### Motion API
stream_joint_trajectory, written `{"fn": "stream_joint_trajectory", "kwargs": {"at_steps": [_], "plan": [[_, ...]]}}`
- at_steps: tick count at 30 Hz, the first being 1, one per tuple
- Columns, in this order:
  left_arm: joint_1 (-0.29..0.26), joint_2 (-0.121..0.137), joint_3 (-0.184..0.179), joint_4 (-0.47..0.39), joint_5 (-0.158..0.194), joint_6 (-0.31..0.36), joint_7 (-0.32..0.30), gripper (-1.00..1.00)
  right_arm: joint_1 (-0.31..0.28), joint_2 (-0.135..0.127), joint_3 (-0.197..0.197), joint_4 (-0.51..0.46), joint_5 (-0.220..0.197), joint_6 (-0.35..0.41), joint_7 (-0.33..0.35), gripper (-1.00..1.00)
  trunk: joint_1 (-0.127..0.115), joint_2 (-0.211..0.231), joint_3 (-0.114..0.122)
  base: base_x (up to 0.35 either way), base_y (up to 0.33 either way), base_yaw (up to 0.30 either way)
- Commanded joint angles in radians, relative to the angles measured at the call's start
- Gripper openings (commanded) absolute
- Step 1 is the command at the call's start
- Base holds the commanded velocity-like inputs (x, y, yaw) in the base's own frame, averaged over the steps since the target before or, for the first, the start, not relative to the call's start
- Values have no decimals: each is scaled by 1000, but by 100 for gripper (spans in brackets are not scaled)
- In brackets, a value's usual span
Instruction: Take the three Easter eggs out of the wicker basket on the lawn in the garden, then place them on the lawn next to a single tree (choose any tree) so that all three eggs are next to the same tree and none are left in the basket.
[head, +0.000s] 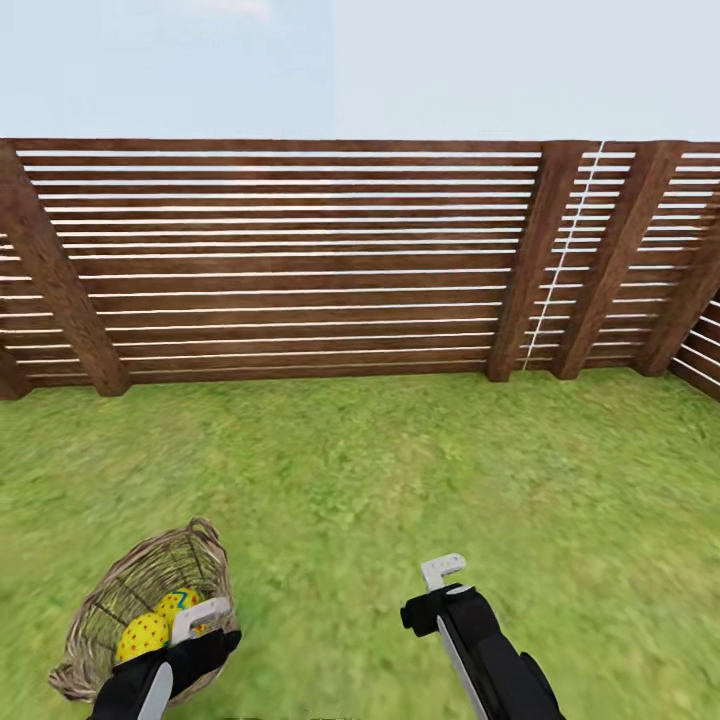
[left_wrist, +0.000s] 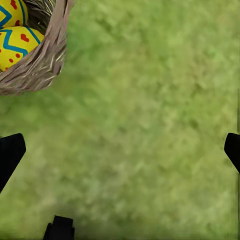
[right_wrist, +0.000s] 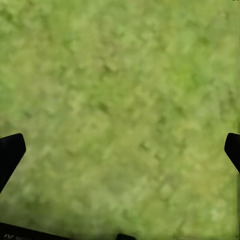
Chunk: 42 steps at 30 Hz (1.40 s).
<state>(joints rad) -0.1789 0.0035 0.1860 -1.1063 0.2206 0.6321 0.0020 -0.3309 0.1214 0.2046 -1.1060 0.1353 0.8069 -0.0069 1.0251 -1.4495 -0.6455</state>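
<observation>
While eggs (head: 160, 622) sit in basket (head: 110, 600), left gripper (head: 200, 625) overlaps rim; both jaws spread wide; fence (head: 300, 260) beyond lawn (head: 380, 480)

Brown slat fence (head: 300, 260) (horizontal boards), pale sky (head: 400, 60) above.

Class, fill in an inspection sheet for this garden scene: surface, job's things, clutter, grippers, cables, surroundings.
Surface: mottled green grass lawn.
Job's things: brown woven wicker basket tilted on the lawn, with two yellow red-dotted Easter eggs visible inside; a third is partly visible behind the left gripper's finger.
Clutter: nothing seen.
Grippers: left gripper over the basket's near rim, open, empty; right gripper above bare grass, open, empty.
Cables: nothing seen.
Surroundings: brown horizontal-slat wooden fence, pale sky above.
</observation>
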Motion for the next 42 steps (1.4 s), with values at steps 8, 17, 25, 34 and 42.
{"fn": "stream_joint_trajectory", "kwargs": {"at_steps": [8,17,25,34,42], "plan": [[-1,-4,2,41,6,-22,2,100,0,2,61,61,4,-23,-1,100,0,-1,-9,71,-331,231],[-1,-5,3,42,6,-34,3,100,0,1,82,76,1,-43,-1,100,0,-1,-20,179,-237,226],[-1,1,3,42,5,-34,3,100,0,2,84,80,1,-43,-1,100,0,-1,-28,19,-14,226],[-1,-4,1,42,6,-34,1,100,0,3,90,81,0,-43,-1,100,0,-1,-39,0,0,226],[-1,-7,1,-49,8,-21,-3,100,-1,0,89,73,3,-42,-1,100,0,-1,-47,0,0,226]]}}
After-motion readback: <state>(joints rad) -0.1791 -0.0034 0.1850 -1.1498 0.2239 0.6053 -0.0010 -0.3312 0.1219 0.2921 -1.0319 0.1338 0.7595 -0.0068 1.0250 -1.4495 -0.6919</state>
